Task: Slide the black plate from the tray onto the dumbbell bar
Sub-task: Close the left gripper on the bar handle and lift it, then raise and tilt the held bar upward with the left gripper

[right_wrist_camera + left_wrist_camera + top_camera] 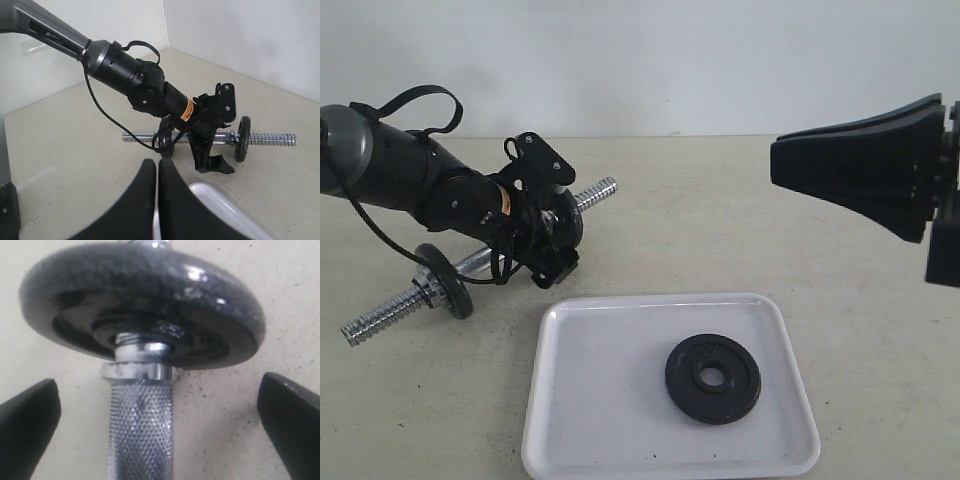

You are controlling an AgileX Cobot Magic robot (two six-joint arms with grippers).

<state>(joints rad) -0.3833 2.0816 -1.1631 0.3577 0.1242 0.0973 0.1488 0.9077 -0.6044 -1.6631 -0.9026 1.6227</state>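
The black plate lies flat in the white tray, right of its middle. The dumbbell bar rests slanted on the table behind the tray's left part, a small black disc near its left threaded end. My left gripper is open and straddles the bar's knurled middle; its fingers stand well clear on both sides, just below a second disc and a collar. My right gripper hovers shut and empty at the right, above the table.
In the right wrist view the shut right gripper shows in front of the tray's far corner, facing the left arm and the bar. The beige table ends at white walls behind.
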